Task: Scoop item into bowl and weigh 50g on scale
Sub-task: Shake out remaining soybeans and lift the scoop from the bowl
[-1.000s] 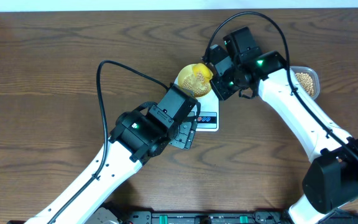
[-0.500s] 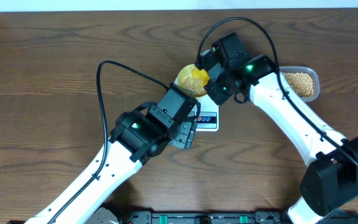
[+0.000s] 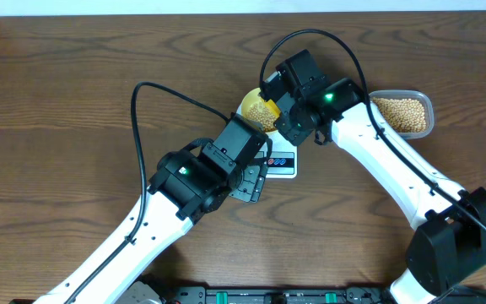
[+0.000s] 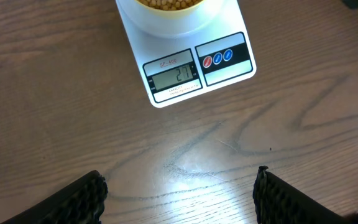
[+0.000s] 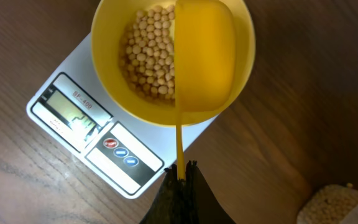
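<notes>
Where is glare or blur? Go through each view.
Left wrist: glare patch on the table below the scale, display legible. Right wrist: display unreadable under reflection, right gripper gripping the scoop soft. Overhead: evenly lit, sharp.

The picture's top edge cuts off the bowl (image 4: 166, 15).

One camera looked straight down on the whole table (image 3: 57, 84) from high up. Both wrist cameras sat close, facing down, and shared the scale (image 4: 173, 78) and bowl (image 5: 143, 109).
</notes>
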`<action>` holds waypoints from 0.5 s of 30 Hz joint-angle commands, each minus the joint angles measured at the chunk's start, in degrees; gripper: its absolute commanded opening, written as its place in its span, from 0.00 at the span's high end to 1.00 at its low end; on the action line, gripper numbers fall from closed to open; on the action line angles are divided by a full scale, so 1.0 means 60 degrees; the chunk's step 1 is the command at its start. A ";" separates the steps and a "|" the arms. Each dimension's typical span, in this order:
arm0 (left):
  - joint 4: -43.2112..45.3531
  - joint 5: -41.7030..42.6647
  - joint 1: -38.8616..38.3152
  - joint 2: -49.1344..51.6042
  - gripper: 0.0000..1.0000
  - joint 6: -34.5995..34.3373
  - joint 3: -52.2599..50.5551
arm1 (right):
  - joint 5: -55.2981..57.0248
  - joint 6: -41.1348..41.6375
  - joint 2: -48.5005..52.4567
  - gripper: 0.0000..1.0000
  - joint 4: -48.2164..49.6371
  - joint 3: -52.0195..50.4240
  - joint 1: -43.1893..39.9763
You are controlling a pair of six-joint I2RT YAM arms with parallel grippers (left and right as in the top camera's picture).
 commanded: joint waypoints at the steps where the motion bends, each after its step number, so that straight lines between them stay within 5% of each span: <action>1: -0.0018 0.0011 0.0022 0.0026 0.22 0.0080 0.0186 | 0.0178 -0.0124 -0.0047 0.99 -0.0004 0.0284 0.0066; 15: -0.0018 0.0011 0.0022 0.0026 0.22 0.0080 0.0186 | -0.0586 0.0095 -0.0047 0.99 -0.0255 0.0637 0.0091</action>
